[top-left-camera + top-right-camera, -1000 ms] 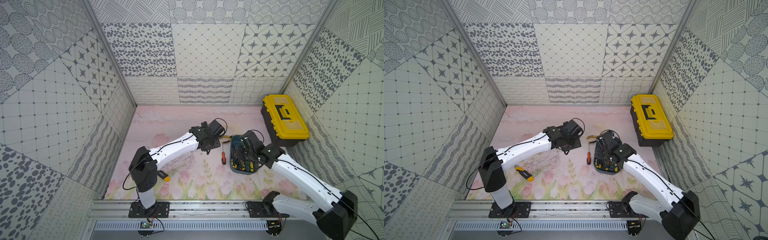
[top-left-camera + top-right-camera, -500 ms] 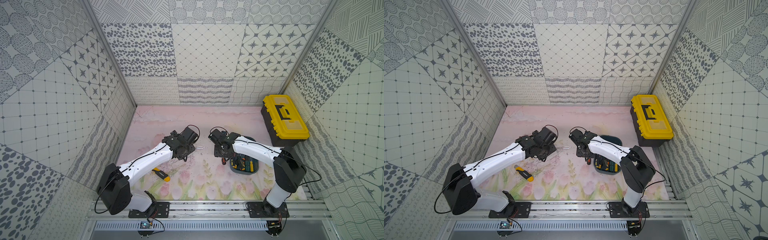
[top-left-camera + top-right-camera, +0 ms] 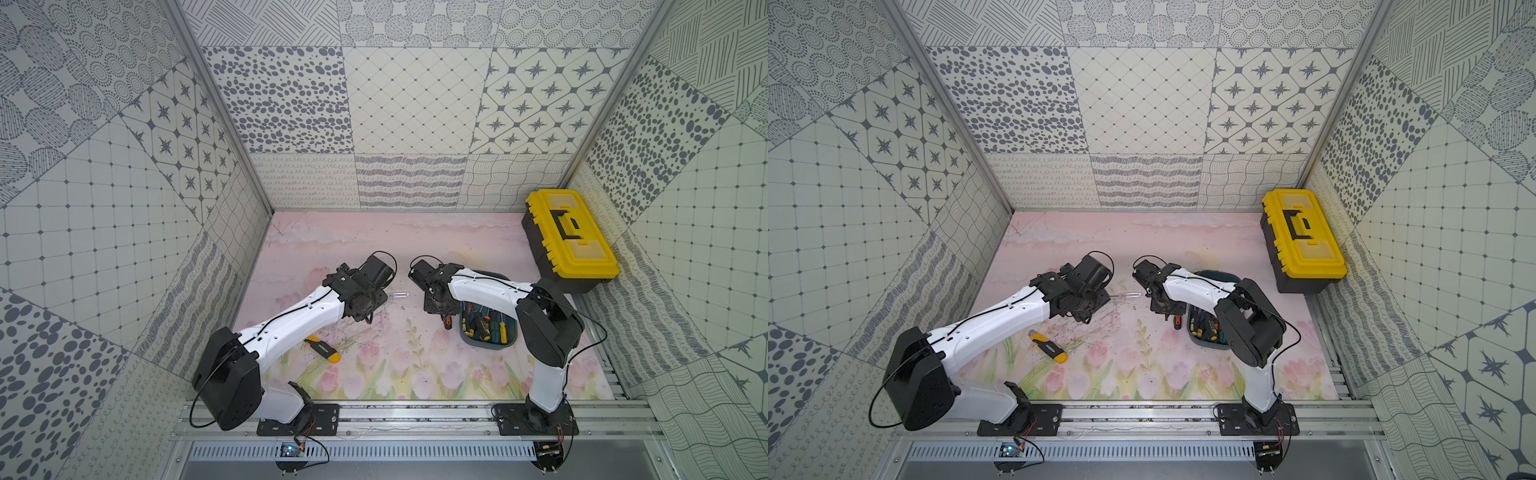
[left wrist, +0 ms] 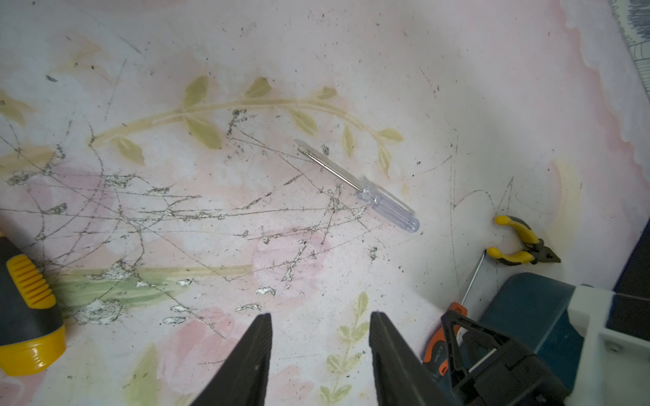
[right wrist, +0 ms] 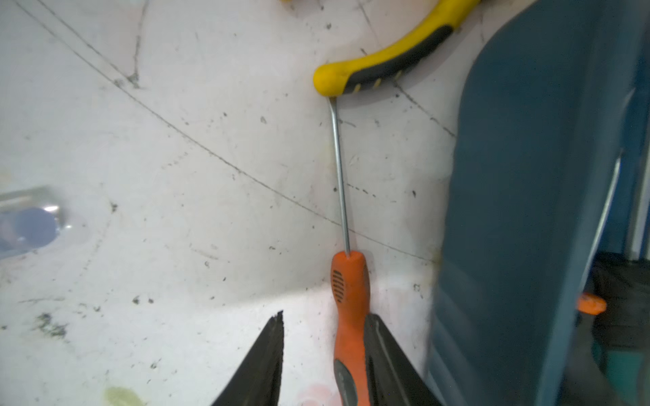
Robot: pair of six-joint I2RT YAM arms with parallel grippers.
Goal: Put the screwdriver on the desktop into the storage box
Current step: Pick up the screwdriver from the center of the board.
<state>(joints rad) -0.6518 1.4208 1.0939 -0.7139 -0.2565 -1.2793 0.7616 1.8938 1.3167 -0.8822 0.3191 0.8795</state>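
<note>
An orange-handled screwdriver [image 5: 350, 298] lies on the pale-pink flowered desktop [image 3: 374, 249], right beside the outer wall of the teal storage box [image 5: 527, 175]. My right gripper [image 5: 326, 314] straddles its handle. The jaws are open: neither finger touches the handle yet. In both top views the handle's end [image 3: 447, 323] [image 3: 1177, 321] pokes out under that gripper [image 3: 441, 311]. A clear-handled screwdriver [image 4: 387, 207] lies between the arms. My left gripper [image 4: 320, 316] hangs open and empty short of it. The storage box [image 3: 510, 338] holds several screwdrivers.
Yellow-handled pliers [image 5: 387, 66] lie at the orange screwdriver's tip. A yellow-and-black utility knife [image 3: 322, 350] lies near the left arm. A black toolbox with a yellow lid [image 3: 569, 241] stands against the right wall.
The right arm swung from above the storage box to its left side and came down over the orange screwdriver. The left arm drew back from the middle toward the left.
</note>
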